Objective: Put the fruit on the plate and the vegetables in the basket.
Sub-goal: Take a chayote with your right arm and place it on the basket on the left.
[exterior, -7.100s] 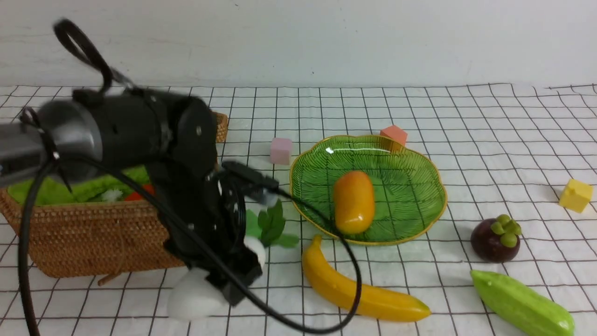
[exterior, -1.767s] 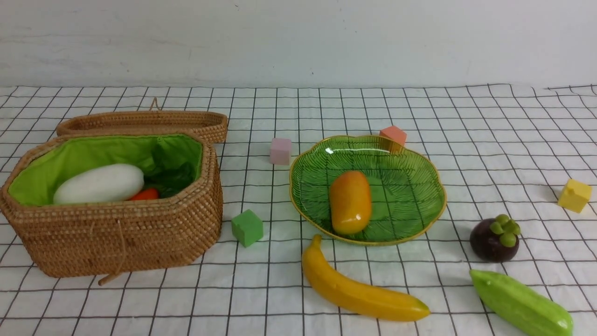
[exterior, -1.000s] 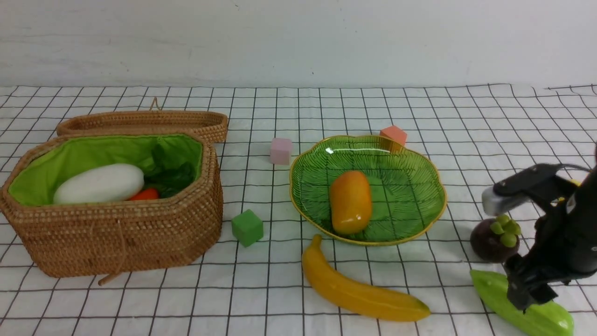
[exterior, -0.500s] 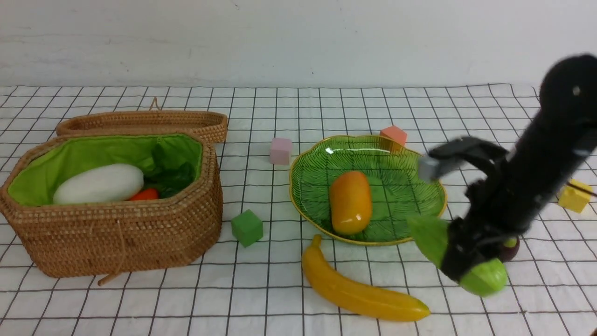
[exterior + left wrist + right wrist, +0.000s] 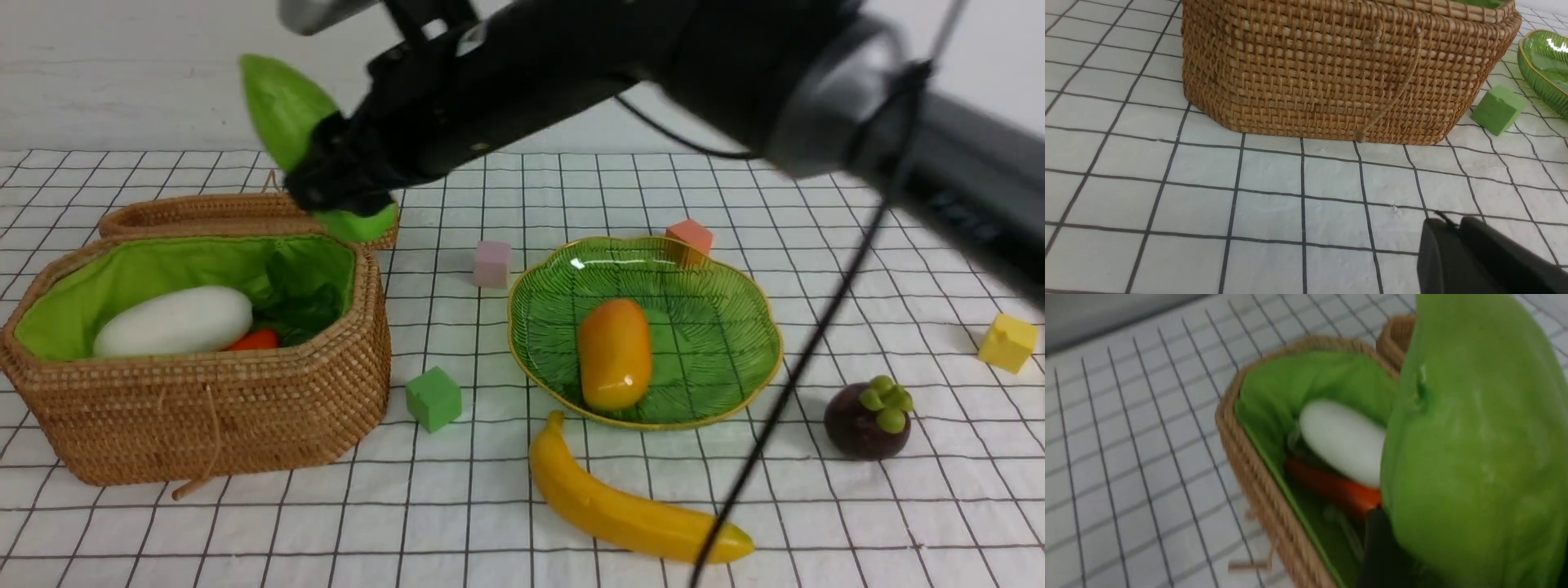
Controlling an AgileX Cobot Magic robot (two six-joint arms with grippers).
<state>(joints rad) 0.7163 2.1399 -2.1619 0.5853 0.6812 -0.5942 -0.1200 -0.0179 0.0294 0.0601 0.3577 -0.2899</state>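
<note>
One gourd airborne, clamped in right gripper.
Hangs tilted over basket back-right corner, desk's left side; radish and red piece lie inside. Left gripper closed.

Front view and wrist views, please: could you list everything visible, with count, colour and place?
basket: 1, brown wicker, green lining; left side.
lid: 1, brown woven; behind basket.
radish: 1, white; in basket.
red-orange piece: 1; in basket beside radish.
gourd: 1, pale green; held above basket's far corner.
plate: 1, green glass, gold rim; centre.
mango: 1, orange-yellow; on plate.
banana: 1, yellow; on cloth before plate.
mangosteen: 1, dark purple, green cap; right of plate.
cubes: 4; green between basket and plate, pink and orange behind plate, yellow far right.
cloth: 1, white, black grid; covering table.
right gripper: 1, black; shut on gourd.
left gripper: 1, black; shut, low before basket.
</note>
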